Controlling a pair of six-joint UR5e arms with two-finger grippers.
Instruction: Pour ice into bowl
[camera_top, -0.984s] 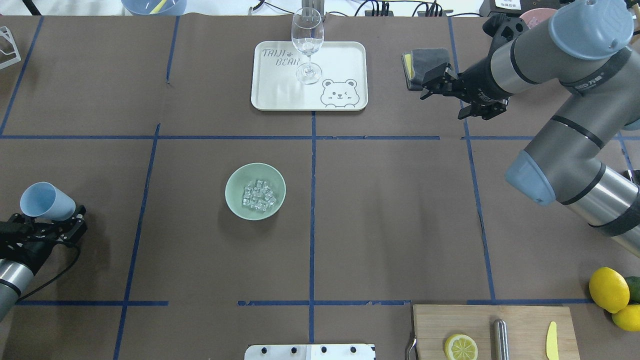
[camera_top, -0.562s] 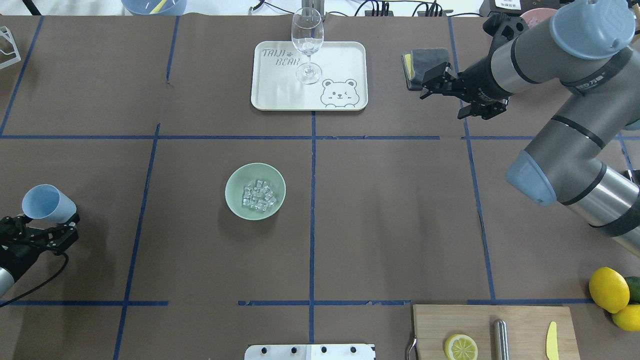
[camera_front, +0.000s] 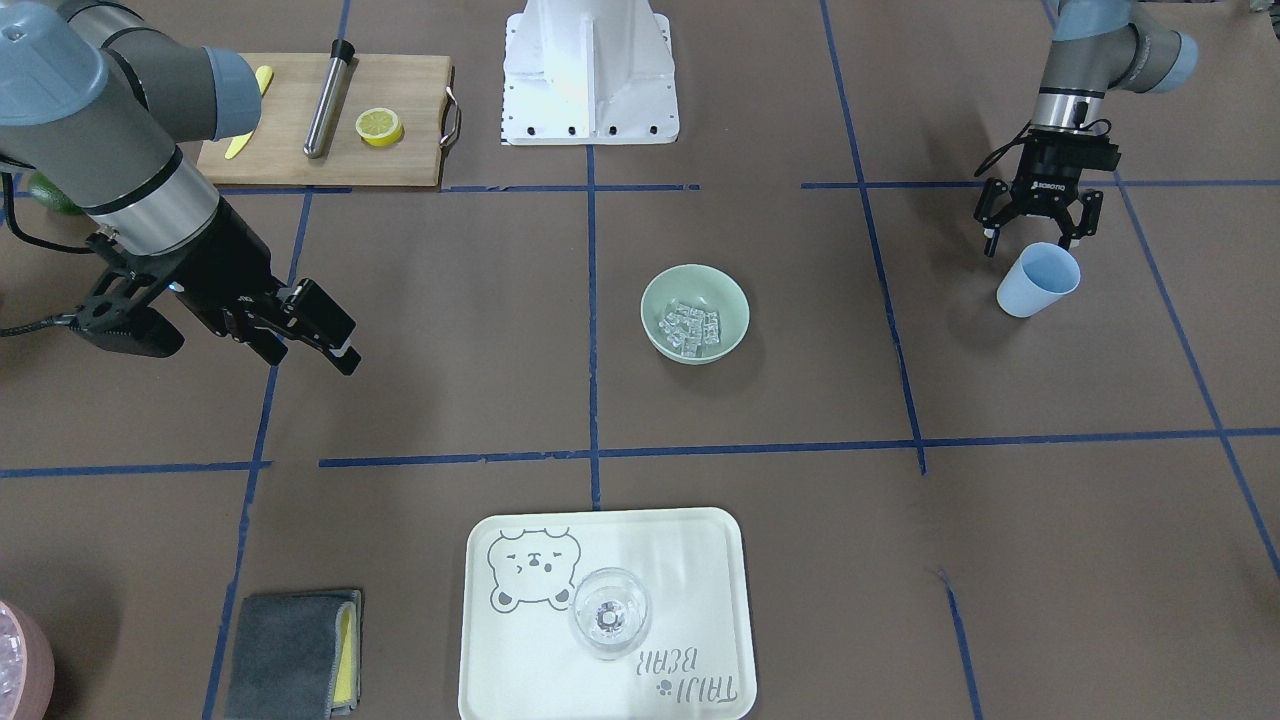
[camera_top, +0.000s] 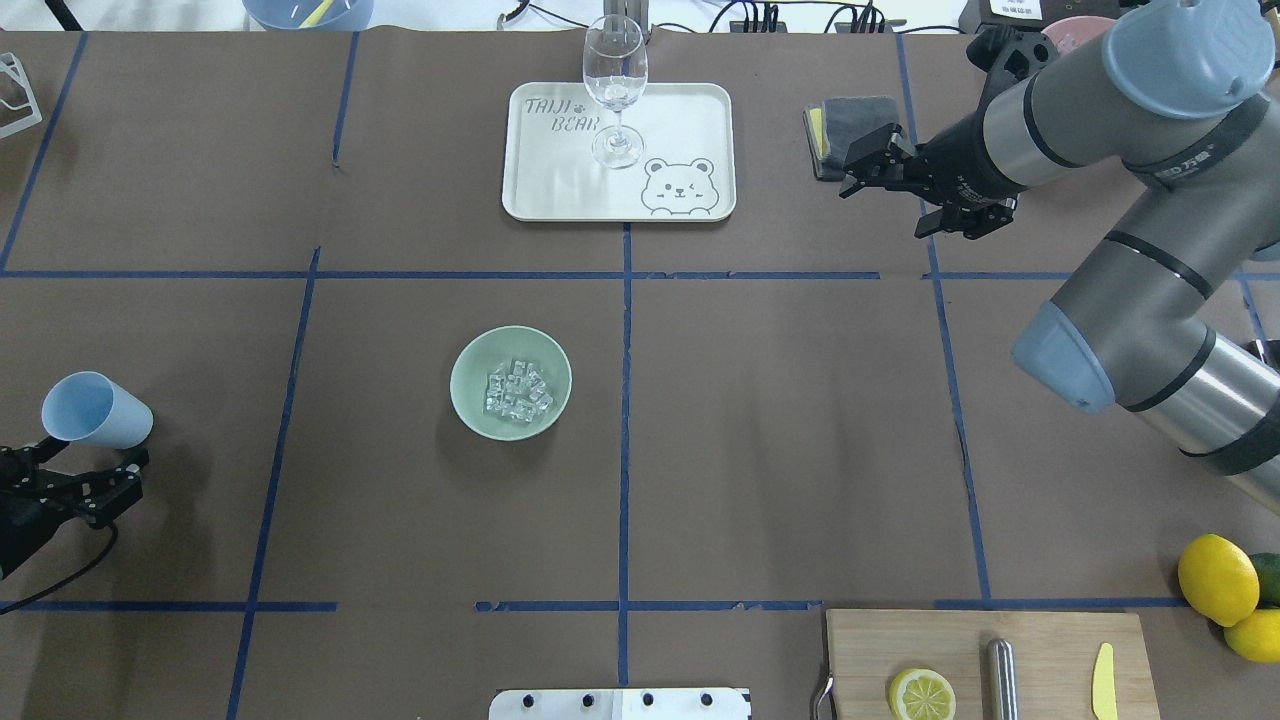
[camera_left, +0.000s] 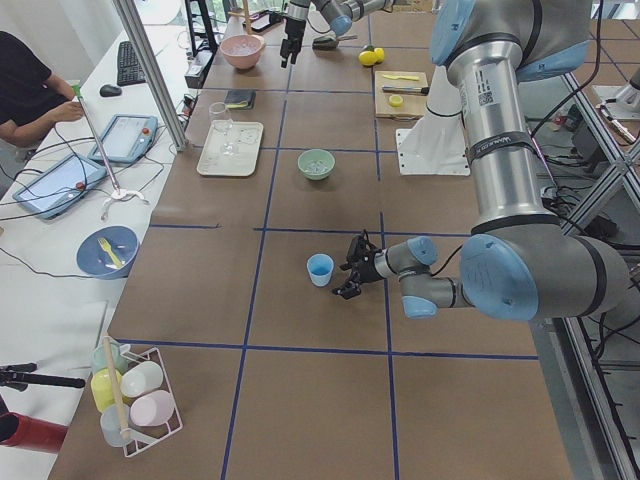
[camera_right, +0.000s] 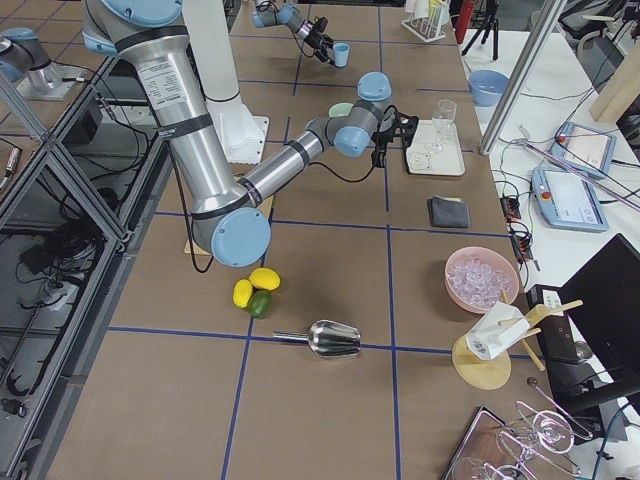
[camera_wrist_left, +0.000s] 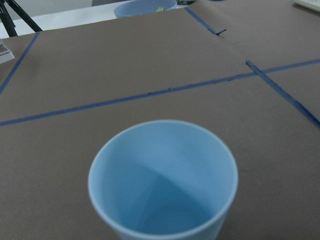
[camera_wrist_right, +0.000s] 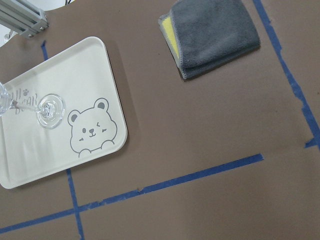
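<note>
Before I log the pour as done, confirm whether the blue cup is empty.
Yes, the left wrist view shows the blue cup bare inside, nothing in it.

I see a white rectangular bear-print tray (camera_top: 680, 120) at the middle of the far edge, with a clear stemmed wine glass (camera_top: 614, 80) upright on it. A folded grey cloth (camera_top: 845, 118) lies just beside the tray, toward the right corner. A wooden cutting board (camera_top: 950, 640) holding a halved lemon (camera_top: 921, 695) sits at the near edge.
</note>
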